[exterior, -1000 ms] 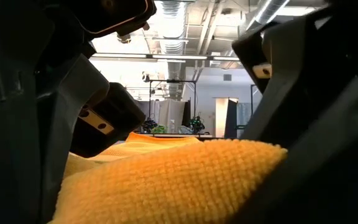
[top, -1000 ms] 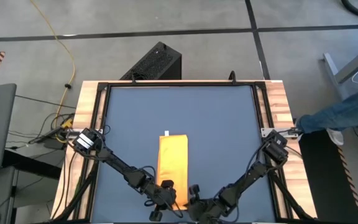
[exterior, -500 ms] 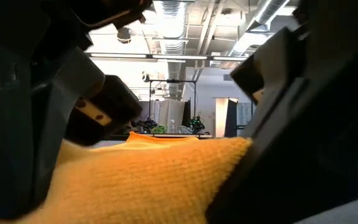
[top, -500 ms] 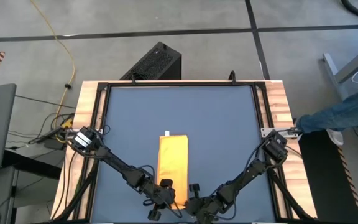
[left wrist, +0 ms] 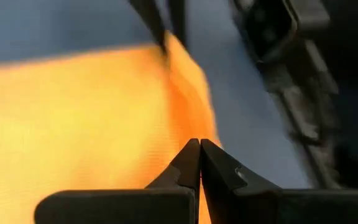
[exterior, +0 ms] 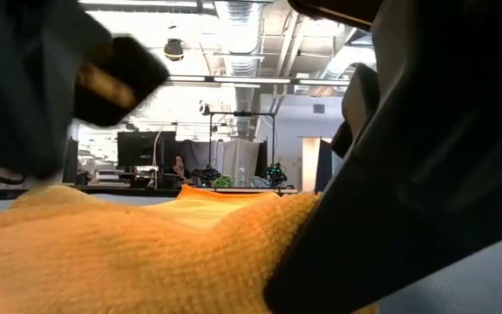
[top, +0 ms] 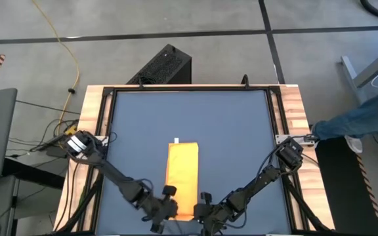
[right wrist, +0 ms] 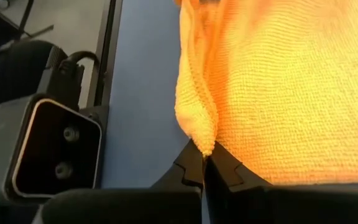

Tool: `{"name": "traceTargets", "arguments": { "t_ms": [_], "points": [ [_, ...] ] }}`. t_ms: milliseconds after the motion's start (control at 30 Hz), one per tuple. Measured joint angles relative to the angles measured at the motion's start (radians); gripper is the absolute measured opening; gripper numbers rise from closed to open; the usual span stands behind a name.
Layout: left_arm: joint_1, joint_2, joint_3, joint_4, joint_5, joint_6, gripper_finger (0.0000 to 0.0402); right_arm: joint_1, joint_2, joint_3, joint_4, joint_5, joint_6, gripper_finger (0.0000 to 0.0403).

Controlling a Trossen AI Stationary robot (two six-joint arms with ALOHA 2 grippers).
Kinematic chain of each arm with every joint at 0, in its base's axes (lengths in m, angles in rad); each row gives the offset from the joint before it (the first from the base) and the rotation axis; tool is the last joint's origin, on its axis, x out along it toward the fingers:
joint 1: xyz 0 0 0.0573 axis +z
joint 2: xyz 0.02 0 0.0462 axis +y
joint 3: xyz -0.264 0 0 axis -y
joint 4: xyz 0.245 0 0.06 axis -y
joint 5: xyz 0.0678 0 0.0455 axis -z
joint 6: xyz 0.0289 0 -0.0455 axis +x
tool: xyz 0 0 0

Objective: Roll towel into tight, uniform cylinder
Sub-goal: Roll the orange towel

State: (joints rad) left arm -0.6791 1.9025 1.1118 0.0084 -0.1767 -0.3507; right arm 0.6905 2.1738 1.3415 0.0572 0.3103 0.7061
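— Yellow cloth: how many do you count?
— One towel (top: 182, 178) on your blue mat (top: 228, 131). Two arms reach low: right gripper (right wrist: 205, 163) pinches its near corner; left gripper (left wrist: 199, 160) is closed, empty, over it.

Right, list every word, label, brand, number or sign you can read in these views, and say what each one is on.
No readable text in any view.
White tag at the far end of the towel: too small to tell whether it carries print.
Monitors and equipment in the room behind the table, low view: too blurred to read.
Camera housing beside the mat, right wrist view: no marking shows.
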Motion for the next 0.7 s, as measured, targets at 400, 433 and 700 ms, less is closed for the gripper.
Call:
{"name": "traceTargets", "arguments": {
  "t_ms": [400,433,700],
  "points": [
    [-0.2,0.062,0.001,0.14,-0.299,0.232,0.0001,-0.014,0.002,-0.002,0.015,-0.003,0.095,0.0017],
    [-0.199,0.072,0.001,0.144,-0.3,0.235,0.0003,-0.015,0.002,-0.002,0.016,-0.006,0.102,0.0017],
    [-0.172,0.087,0.005,0.14,-0.297,0.244,0.0076,-0.019,0.005,-0.002,0.037,-0.025,0.109,0.0017]
  ]
}}
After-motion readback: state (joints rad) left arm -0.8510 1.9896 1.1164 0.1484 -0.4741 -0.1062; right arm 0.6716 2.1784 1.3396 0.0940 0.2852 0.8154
